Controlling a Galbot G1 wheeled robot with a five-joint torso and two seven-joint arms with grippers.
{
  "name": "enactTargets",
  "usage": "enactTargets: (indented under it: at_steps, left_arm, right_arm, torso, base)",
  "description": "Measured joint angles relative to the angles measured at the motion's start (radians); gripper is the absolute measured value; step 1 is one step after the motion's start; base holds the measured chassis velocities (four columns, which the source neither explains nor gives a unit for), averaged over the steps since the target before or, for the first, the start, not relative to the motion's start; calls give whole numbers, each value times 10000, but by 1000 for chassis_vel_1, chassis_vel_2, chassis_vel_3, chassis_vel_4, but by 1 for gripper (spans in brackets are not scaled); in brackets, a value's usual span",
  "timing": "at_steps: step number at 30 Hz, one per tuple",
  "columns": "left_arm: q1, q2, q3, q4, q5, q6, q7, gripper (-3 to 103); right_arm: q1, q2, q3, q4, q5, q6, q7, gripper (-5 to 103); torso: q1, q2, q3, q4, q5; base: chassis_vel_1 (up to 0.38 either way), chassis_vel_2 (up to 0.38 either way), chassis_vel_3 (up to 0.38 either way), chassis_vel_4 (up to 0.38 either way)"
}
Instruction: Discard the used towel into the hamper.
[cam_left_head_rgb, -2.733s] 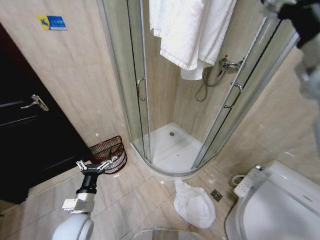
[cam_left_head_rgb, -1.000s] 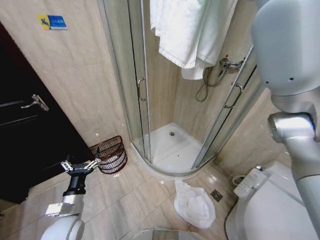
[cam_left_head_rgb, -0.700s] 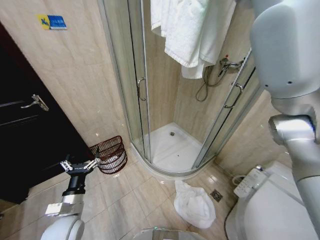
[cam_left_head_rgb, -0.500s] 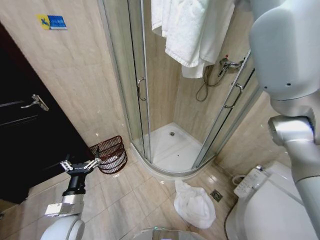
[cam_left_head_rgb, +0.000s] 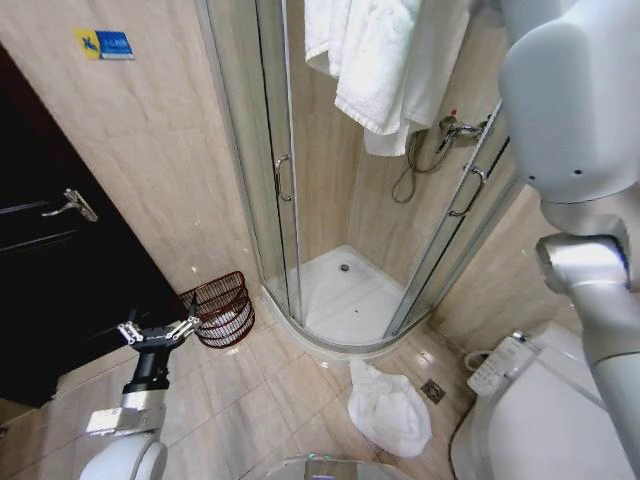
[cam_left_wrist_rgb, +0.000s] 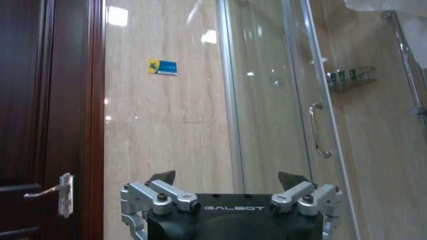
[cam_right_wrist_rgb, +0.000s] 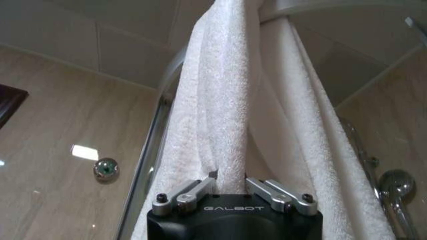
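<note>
Right wrist view: right gripper (cam_right_wrist_rgb: 230, 178) is pinched on a fold of the white towel (cam_right_wrist_rgb: 227, 115), which hangs from the rail over the shower. Grasp looks made; towel not yet pulled free as far as the frames show. Left to do, by my read: lift it off, carry it across, drop it in the hamper.

Head view: towel (cam_left_head_rgb: 385, 60) hangs at the top of the shower stall (cam_left_head_rgb: 340, 200), draped in front of the glass, right arm (cam_left_head_rgb: 575, 150) raised high beside it. Hamper (cam_left_head_rgb: 222, 308) sits on the floor by the wall, between the dark door (cam_left_head_rgb: 50, 270) and the stall, well apart from the towel and far below it. Nothing visible inside the hamper. Left gripper (cam_left_head_rgb: 156, 331) hovers low, near the hamper, fingers spread, holding nothing; left wrist view shows the same spread fingers (cam_left_wrist_rgb: 160, 181) facing wall and glass.

Room: small bathroom, beige glossy tile floor (cam_left_head_rgb: 250, 400) and walls, curved glass stall with white tray, shower hose inside. A bin lined with a white plastic bag stands on the floor near a drain (cam_left_head_rgb: 433, 390). Toilet (cam_left_head_rgb: 550, 420) sits beside the stall. Blue sticker (cam_left_head_rgb: 103, 44) on the wall.
</note>
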Motion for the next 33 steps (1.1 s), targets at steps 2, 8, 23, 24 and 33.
enactTargets:
  at_steps: [2, 8, 23, 24, 33]
  left_arm:
    - [33, -22, -15, -6, 10, -38, 24, 100]
    - [55, -63, 66, -26, 147, -62, 42, 100]
    - [94, -328, 540, 30, 742, -107, 23, 100]
    - [94, -328, 540, 30, 742, -107, 23, 100]
    - [351, -581, 697, -32, 1070, -400, 9, 100]
  right_arm:
    - [-210, -182, 9, 289, 137, 0, 46, 5]
    - [-1067, -796, 145, 1175, 465, -30, 145, 5]
    - [-3918, -2534, 853, 3465, 1184, -58, 240, 5]
    - [-3918, -2534, 853, 3465, 1184, -58, 240, 5]
    - [-7060, -3911, 1929, 5081, 1245, 34, 174, 5]
  torso:
    - [0, 0, 0, 0, -1]
    - [0, 0, -1, 0, 0]
    - [0, 0, -1, 0, 2]
    - [0, 0, -1, 0, 2]
    - [-1, 0, 0, -1, 3]
  base:
    - [0, 0, 0, 0]
    - [0, 0, 0, 0]
    - [0, 0, 0, 0]
    - [0, 0, 0, 0]
    - [0, 0, 0, 0]
